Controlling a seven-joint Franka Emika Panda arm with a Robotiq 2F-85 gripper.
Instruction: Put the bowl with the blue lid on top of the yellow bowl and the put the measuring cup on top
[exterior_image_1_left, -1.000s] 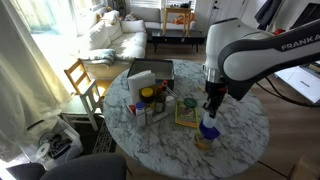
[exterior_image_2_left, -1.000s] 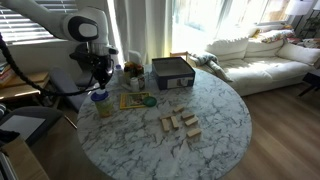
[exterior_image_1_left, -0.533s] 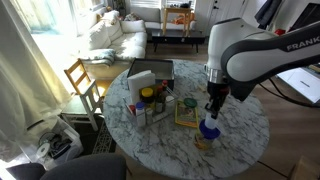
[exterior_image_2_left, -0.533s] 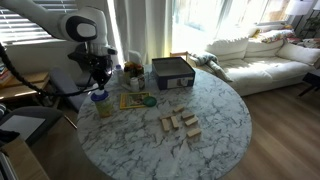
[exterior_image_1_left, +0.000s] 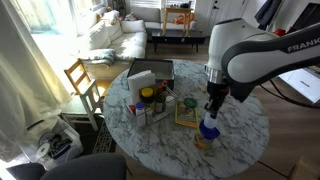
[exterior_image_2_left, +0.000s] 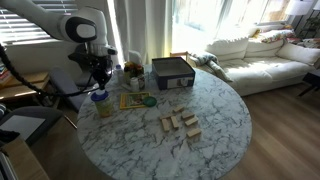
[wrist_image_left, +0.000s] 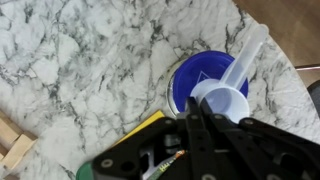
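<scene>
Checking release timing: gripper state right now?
The gripper: shut, apparently pinching the rim of the measuring cup, which sits on the bowl with the blue lid.

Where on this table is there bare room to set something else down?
The table is bare marble from the wooden blocks out to its rim, and along the edge in front of them. It is crowded around the tray, jars and box, next to the bowl with the blue lid.
</scene>
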